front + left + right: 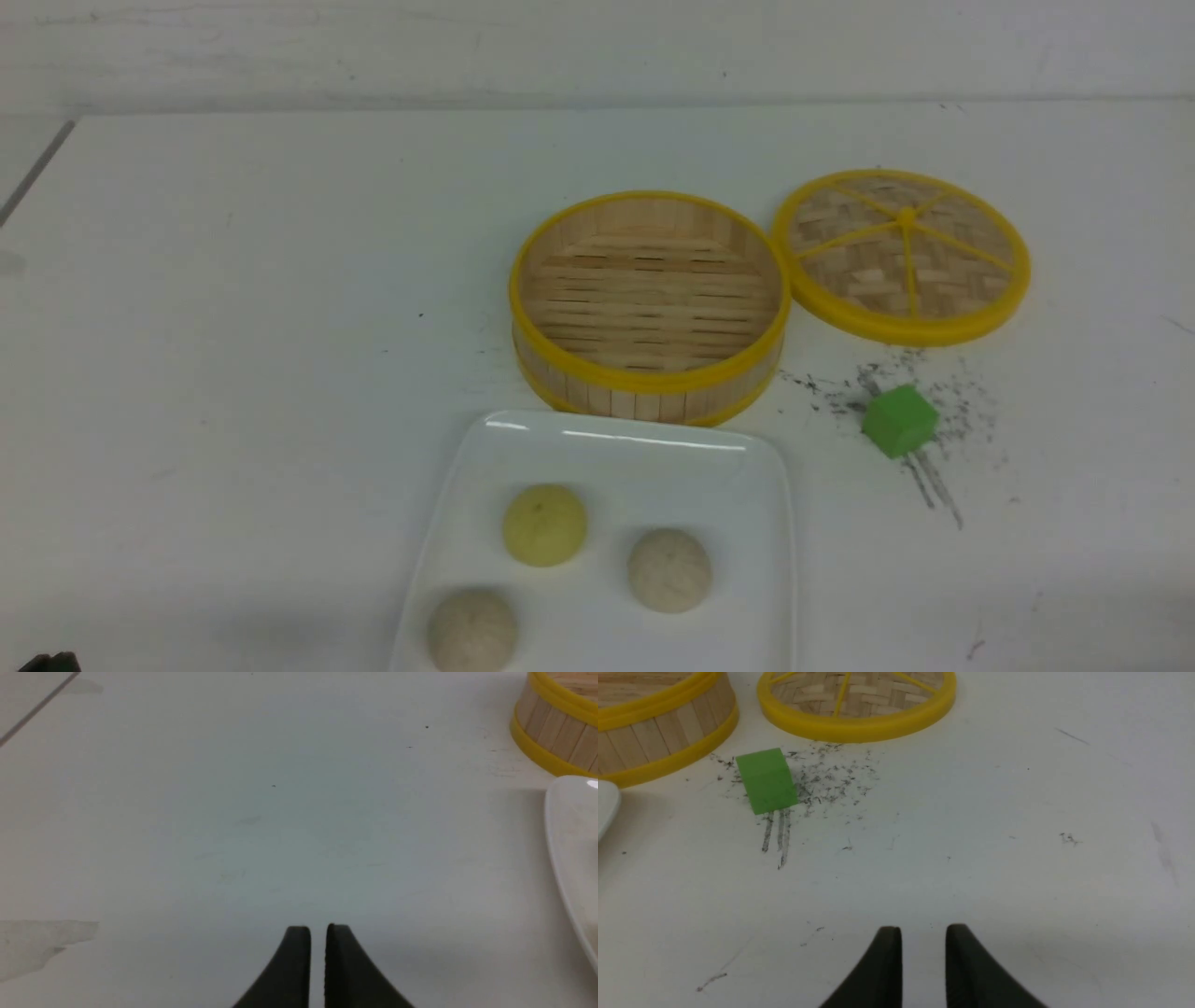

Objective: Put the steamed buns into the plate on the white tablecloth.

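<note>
A wide white tablecloth (233, 327) fills the frame, speckled dark at centre right around a green cube (899, 421). At the lower centre, the plate (738, 485) holds all three steamed buns (545, 524), well apart from one another. Just above it stands the empty steamer basket (650, 303), its lid (902, 254) just beside it at the right. The left gripper (317, 931) shows only a thin slit between its fingers, holding nothing over bare cloth. The right gripper (923, 933) stands a little wider, also empty.
</note>
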Controlling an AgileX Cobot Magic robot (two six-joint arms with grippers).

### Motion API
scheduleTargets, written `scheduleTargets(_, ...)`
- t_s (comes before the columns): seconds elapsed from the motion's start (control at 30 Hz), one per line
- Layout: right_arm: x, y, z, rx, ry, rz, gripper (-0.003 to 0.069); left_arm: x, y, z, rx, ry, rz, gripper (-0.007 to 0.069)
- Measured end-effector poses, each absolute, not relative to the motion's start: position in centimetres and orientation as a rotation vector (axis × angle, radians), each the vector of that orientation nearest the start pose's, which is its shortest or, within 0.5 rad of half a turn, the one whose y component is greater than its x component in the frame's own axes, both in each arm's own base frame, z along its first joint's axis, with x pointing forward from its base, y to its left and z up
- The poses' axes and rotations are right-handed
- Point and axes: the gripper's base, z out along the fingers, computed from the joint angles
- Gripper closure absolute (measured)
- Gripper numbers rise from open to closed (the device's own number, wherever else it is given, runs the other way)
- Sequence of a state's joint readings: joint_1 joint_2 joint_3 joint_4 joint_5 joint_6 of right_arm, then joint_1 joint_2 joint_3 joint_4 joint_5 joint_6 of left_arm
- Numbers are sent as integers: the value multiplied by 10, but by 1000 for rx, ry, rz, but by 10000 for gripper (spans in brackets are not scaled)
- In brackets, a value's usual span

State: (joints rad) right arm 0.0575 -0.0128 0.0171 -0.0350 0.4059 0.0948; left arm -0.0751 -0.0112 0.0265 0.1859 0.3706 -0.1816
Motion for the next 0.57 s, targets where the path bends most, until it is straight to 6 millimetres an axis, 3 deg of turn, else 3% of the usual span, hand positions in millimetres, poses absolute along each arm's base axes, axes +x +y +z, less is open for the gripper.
scheduleTargets(0.57,51,2,172,14,1894,69,463,53,4,172,43,1863,48,536)
